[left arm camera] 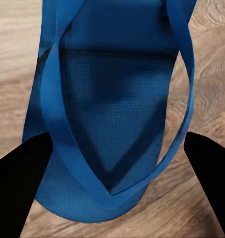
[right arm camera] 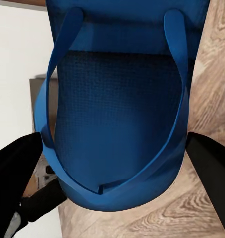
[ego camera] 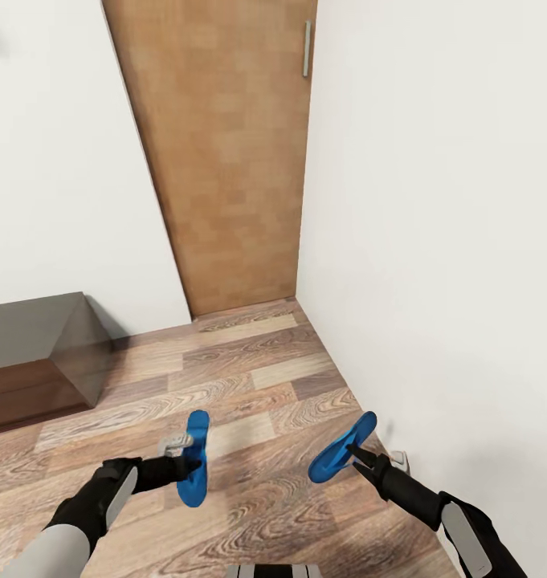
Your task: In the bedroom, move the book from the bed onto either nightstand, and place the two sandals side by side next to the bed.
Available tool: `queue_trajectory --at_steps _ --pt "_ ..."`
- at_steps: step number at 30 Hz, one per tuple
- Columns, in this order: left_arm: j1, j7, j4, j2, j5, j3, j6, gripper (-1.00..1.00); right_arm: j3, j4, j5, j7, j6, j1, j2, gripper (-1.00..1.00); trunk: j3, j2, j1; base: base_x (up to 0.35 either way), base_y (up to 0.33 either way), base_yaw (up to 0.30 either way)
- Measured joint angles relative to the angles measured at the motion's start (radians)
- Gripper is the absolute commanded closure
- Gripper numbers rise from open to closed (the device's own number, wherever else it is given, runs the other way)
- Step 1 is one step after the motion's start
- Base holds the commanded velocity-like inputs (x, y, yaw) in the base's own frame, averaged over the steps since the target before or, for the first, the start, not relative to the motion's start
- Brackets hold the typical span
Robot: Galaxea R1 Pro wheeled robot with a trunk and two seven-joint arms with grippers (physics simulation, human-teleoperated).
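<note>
Above wood floor point(ego camera: 249, 377), each tool grips a sandal point(ego camera: 194, 466).

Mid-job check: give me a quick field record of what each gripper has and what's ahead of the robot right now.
left gripper: shut on left sandal, held off the floor
right gripper: shut on right sandal, held off the floor, tilted
ahead: closed wooden door in a corner of white walls
left of the head view: dark cabinet against the wall
floor: wood planks
bed, book: not located from here
</note>
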Motion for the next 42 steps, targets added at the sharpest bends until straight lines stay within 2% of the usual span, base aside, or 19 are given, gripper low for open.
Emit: queue_trajectory --at_steps 2,4,6,8,11,13,17,18,22,24,28,30,32,42 --pt "0.001 -0.027 0.076 0.03 0.002 0.038 -0.087 1.0 0.001 0.0 0.001 -0.001 0.0 0.0 0.001 1.0 0.008 0.0 -0.001 0.0 0.0 0.0" --pt "0.001 -0.061 0.151 0.047 0.005 0.087 -0.159 1.0 0.001 0.0 0.002 -0.002 0.0 0.0 0.006 1.0 0.015 0.001 -0.002 0.0 0.0 0.0" --pt "0.001 -0.088 0.185 0.058 0.007 0.121 -0.19 1.0 0.001 0.0 0.002 -0.003 -0.001 0.0 0.012 1.0 0.023 0.001 -0.003 0.0 0.0 0.0" --pt "0.001 -0.123 0.216 0.091 0.005 0.156 -0.211 1.0 0.002 0.0 0.003 -0.003 -0.001 0.0 0.016 1.0 0.031 0.002 -0.004 0.0 0.0 0.0" --pt "0.002 -0.166 0.289 0.125 0.003 0.176 -0.226 1.0 0.002 0.001 0.003 -0.003 -0.001 0.0 0.019 1.0 0.043 0.003 -0.005 0.0 0.0 0.0" --pt "0.002 -0.201 0.343 0.136 0.006 0.186 -0.254 1.0 0.002 0.001 0.003 -0.003 -0.001 0.0 0.019 1.0 0.05 0.003 -0.006 0.0 0.0 0.0" --pt "0.002 -0.236 0.384 0.142 0.005 0.192 -0.323 1.0 0.002 0.001 0.003 -0.004 -0.001 0.0 0.02 1.0 0.066 0.004 -0.008 0.0 0.0 0.0" --pt "0.003 -0.238 0.44 0.144 0.0 0.185 -0.344 1.0 0.002 0.001 0.003 -0.005 -0.001 0.0 0.02 1.0 0.07 0.004 -0.008 0.0 0.0 0.0" --pt "0.003 -0.242 0.484 0.143 0.002 0.195 -0.416 1.0 0.003 0.004 0.003 -0.006 -0.002 0.0 0.022 1.0 0.085 0.005 -0.01 0.0 0.0 0.0" --pt "0.003 -0.26 0.488 0.143 0.002 0.196 -0.427 1.0 0.018 0.004 0.004 -0.006 -0.002 0.0 0.024 1.0 0.093 0.006 -0.011 0.0 0.0 0.0" --pt "0.003 -0.335 0.491 0.149 0.002 0.198 -0.434 1.0 0.09 0.007 0.005 -0.007 -0.014 0.0 0.03 1.0 0.108 0.007 -0.013 0.0 0.0 0.0" --pt "0.003 -0.375 0.491 0.169 0.001 0.199 -0.435 1.0 0.131 0.009 0.005 -0.007 -0.026 0.0 0.036 1.0 0.116 0.007 -0.014 0.0 0.0 0.0" --pt "0.003 -0.399 0.492 0.18 0.001 0.197 -0.436 1.0 0.148 0.009 0.004 -0.008 -0.032 0.0 0.039 1.0 0.124 0.007 -0.014 0.0 0.0 0.0" --pt "0.003 -0.409 0.493 0.183 0.001 0.195 -0.436 1.0 0.158 0.011 0.004 -0.007 -0.034 0.0 0.04 1.0 0.163 0.01 -0.019 0.0 0.0 0.0"
